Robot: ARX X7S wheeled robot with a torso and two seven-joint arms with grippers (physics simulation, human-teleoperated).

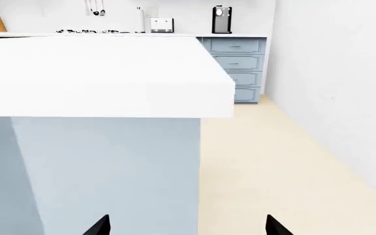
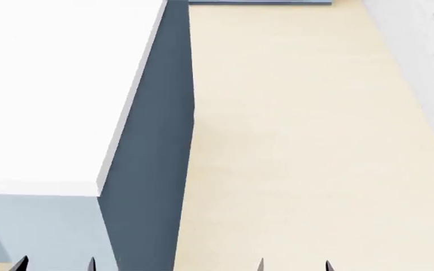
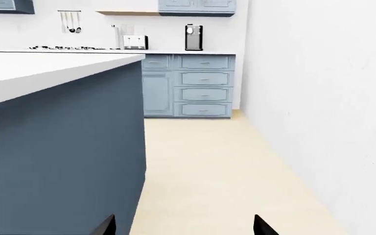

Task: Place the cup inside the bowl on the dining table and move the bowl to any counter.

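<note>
The cup and the bowl are out of view in all three views. My left gripper (image 1: 186, 227) is open and empty; only its two dark fingertips show, low in front of the blue-grey side of a white-topped island (image 1: 96, 73). It also shows in the head view (image 2: 56, 265). My right gripper (image 3: 183, 227) is open and empty over the beige floor beside the island's corner, and it shows in the head view (image 2: 294, 265). A white counter (image 3: 188, 52) runs along the far wall.
The island (image 2: 51, 96) fills the left of the head view, with its dark side wall (image 2: 156, 141). Beige floor (image 2: 293, 124) forms an aisle between it and a white wall (image 3: 318, 98). Blue drawer cabinets (image 3: 201, 85), a toaster (image 3: 135, 42) and a black coffee machine (image 3: 193, 37) stand at the far counter.
</note>
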